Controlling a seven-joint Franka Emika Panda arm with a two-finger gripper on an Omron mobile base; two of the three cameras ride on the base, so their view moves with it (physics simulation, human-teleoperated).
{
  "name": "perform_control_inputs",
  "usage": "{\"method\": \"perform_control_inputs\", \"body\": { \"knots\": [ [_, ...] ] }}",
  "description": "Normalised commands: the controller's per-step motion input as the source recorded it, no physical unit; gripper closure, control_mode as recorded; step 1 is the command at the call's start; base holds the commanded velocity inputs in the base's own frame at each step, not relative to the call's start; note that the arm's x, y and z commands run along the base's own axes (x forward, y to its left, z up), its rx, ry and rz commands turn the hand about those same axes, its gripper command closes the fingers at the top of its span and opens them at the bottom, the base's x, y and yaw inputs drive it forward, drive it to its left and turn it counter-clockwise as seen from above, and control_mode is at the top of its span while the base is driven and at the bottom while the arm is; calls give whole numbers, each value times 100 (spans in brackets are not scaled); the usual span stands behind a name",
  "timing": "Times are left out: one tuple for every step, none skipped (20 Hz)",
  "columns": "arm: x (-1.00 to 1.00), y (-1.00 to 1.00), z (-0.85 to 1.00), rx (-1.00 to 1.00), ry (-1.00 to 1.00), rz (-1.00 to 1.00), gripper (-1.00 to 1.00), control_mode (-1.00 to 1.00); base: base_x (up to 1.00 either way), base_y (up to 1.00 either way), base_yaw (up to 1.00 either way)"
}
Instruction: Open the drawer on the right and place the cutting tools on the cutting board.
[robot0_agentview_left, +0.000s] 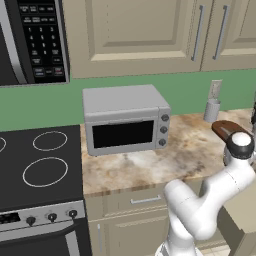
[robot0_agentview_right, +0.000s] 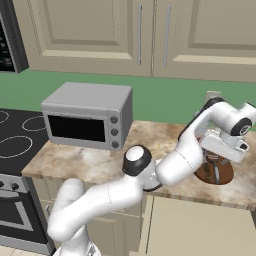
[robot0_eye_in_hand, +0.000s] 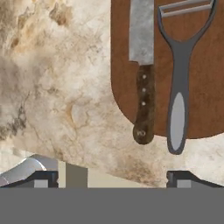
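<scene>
The dark reddish-brown cutting board (robot0_eye_in_hand: 197, 65) lies on the marbled counter, and it also shows under the hand (robot0_agentview_right: 206, 175) and past the arm's joint (robot0_agentview_left: 223, 128). On it lie two cutting tools side by side: a knife (robot0_eye_in_hand: 143, 65) with a silver blade and a dark riveted handle, and a grey peeler (robot0_eye_in_hand: 177, 87). Both handle ends reach past the board's rounded end. My gripper (robot0_eye_in_hand: 114, 179) hovers just above them, open, with nothing between its fingertips (robot0_eye_in_hand: 183, 178). It also shows over the board (robot0_agentview_right: 218, 154). The beige drawer (robot0_agentview_right: 200, 225) stands pulled out below the counter edge (robot0_agentview_left: 242, 212).
A silver toaster oven (robot0_agentview_left: 125, 120) sits on the counter to the left of the board. Left of that is the black stove top (robot0_agentview_left: 40, 165). A grey cup (robot0_agentview_left: 212, 110) stands at the green back wall. Cabinets hang overhead.
</scene>
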Motion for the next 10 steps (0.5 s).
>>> {"method": "perform_control_inputs", "body": {
  "knots": [
    [-77,99,37,-2,-14,3,-100,-100,0,0,0],
    [-69,100,27,-1,-14,4,-100,-100,0,0,0],
    [-69,100,21,-1,-14,5,-100,-100,0,0,0],
    [-69,100,18,-1,-15,6,-100,-100,0,0,0],
    [-74,100,12,-1,-16,7,-100,-100,0,0,0],
    [-79,100,11,-1,-17,7,-100,-100,0,0,0],
    [-84,100,6,-3,-18,7,-100,-100,0,0,0],
    [-88,100,0,-3,-17,7,-100,-100,0,0,0],
    [-95,100,0,-4,-16,7,-100,-100,0,0,0],
    [-97,100,0,-4,-16,7,-100,-100,0,0,0]
  ]
}}
